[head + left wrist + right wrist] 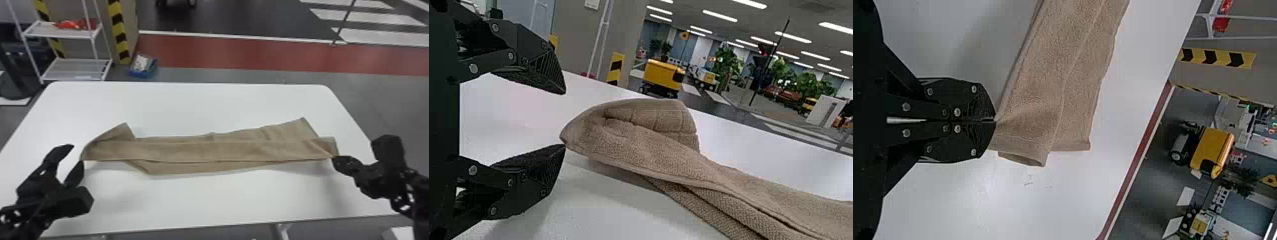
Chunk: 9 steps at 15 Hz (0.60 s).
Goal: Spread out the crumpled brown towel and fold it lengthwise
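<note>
Head view: brown towel (207, 151) runs L to R as a long strip across mid-frame on the white table (191, 199). Looks to me like the lengthwise fold is in hand, approx. half made: edges don't line up, w/ a layer peeking out below the strip, another above it toward the R, plus a loose flap sticking up at its L end. L gripper (77, 154), lower L, is at that end, fingers apart. R gripper (333, 158), at the R, has the towel's near corner pinched.

L wrist view: same gap betw. the L fingers, nothing in it; the folded tip of the towel sits right by one fingertip, can't tell if touching. Next move, I'd say: L gets a grip on that tip, then both pull the strip taut & square it up. Flap may need flattening first, or the fold will set crooked. Small white plate (591, 4) on the wall behind, text too tiny to read.

R wrist view: R fingers together, clamped on the towel's edge nr. the corner; the end beside it is a bit bunched, layers offset. No brand, label or lettering I can make out on the towel or either gripper.
</note>
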Each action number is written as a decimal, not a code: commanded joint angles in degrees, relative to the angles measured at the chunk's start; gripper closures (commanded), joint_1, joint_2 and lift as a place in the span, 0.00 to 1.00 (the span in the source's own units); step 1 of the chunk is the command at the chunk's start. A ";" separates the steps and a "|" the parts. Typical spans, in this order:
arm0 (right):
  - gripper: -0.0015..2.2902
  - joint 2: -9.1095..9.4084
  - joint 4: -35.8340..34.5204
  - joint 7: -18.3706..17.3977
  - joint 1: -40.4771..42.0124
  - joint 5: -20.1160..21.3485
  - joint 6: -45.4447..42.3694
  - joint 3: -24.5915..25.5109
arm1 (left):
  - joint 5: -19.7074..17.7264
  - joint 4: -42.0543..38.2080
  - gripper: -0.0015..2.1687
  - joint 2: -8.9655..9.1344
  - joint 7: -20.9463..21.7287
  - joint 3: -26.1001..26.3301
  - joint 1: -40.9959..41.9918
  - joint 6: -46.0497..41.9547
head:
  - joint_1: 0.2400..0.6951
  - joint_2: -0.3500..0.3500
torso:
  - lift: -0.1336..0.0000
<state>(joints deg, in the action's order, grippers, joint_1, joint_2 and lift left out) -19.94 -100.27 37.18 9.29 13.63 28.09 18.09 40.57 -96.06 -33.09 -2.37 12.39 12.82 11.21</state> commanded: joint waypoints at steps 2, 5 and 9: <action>0.63 -0.02 -0.10 0.00 0.03 -0.01 -0.18 0.01 | -0.41 -0.44 0.55 0.40 -0.53 0.09 0.19 -0.17 | 1.00 0.33 | 0.10; 0.63 -0.02 -0.01 0.00 0.03 -0.01 -0.70 0.28 | -1.02 -0.44 0.93 0.57 -0.53 0.44 0.27 -0.35 | 1.00 0.32 | 0.10; 0.63 -0.02 -0.01 0.00 -0.06 -0.18 -0.70 0.45 | -1.20 -0.44 0.92 0.57 -1.41 0.53 0.27 -0.52 | 1.00 0.31 | 0.10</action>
<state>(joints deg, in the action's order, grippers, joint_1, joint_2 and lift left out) -19.95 -100.28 37.18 9.31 13.53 27.32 18.53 39.30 -96.55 -32.52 -3.30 12.84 13.09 10.80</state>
